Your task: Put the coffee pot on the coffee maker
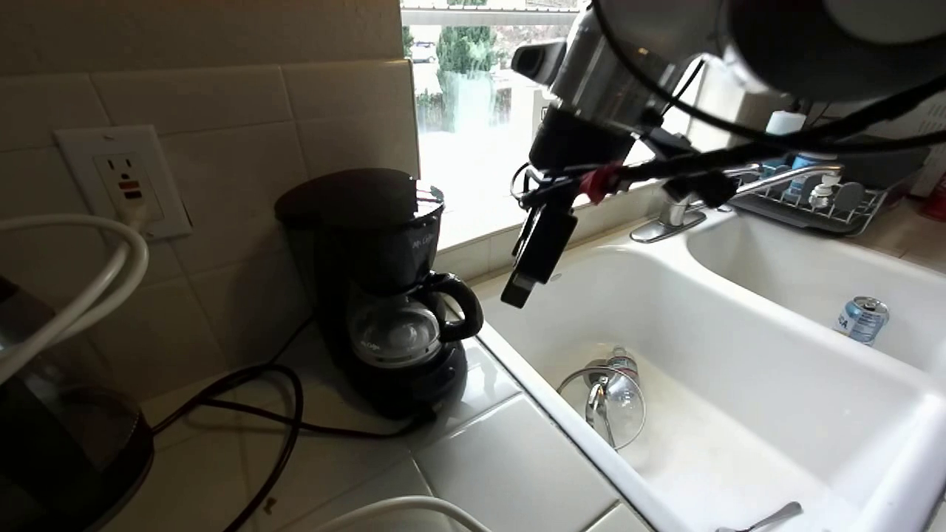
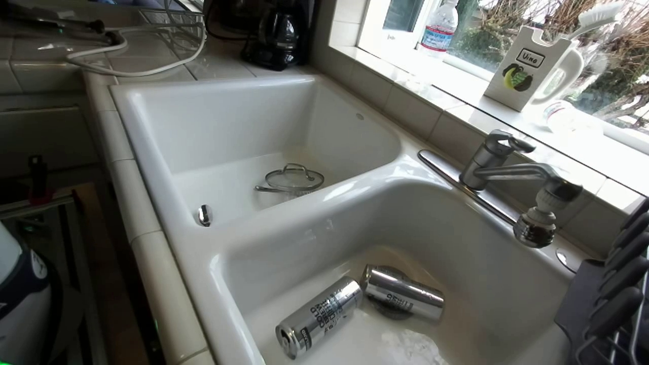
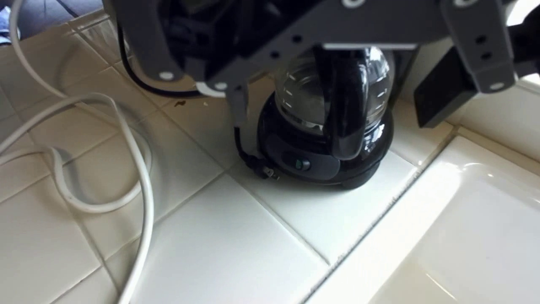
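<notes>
White tile counter (image 1: 510, 458) with a black coffee maker (image 1: 362, 251) on it, the front print kinda blurry but looks like "Mr. Coffee", and the glass coffee pot (image 1: 395, 332) is sitting down on the coffee maker's base. Gripper (image 3: 333, 125) is up near the coffee maker with its jaws standing wide apart. Double sink (image 2: 238, 121) runs right beside the coffee maker, with a silver can (image 2: 319, 317) reading "COLD BREW" in the basin farther from it, plus a white jug (image 2: 522, 71) well apart from the coffee maker, tagged "Vino" or maybe "Uino".
</notes>
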Robot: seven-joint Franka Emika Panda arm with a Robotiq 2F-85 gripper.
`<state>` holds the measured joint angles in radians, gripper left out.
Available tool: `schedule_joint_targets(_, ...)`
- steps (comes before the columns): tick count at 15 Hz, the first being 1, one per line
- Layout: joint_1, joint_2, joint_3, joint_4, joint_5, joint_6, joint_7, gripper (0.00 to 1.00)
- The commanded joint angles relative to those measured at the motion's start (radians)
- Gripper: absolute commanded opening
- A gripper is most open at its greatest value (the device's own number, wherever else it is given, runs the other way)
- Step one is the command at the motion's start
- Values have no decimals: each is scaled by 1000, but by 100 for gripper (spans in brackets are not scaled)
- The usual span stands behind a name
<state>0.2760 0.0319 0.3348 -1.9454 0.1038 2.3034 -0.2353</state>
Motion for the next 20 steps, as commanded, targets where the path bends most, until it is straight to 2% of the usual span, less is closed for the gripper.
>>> schedule_joint_targets(1, -17, -237, -45, -152, 39, -36, 93, 100)
schedule_joint_targets(7, -76, -577, -121, -359, -22, -182, 309, 100)
schedule_joint_targets(11, -156, -796, -154, -500, -80, -247, 396, 100)
schedule_joint_targets(12, -123, -669, -150, -402, -47, -236, 346, 100)
schedule_joint_targets(14, -133, -711, -158, -423, -49, -237, 341, 100)
schedule_joint_targets(20, -127, -674, -151, -408, -50, -236, 342, 100)
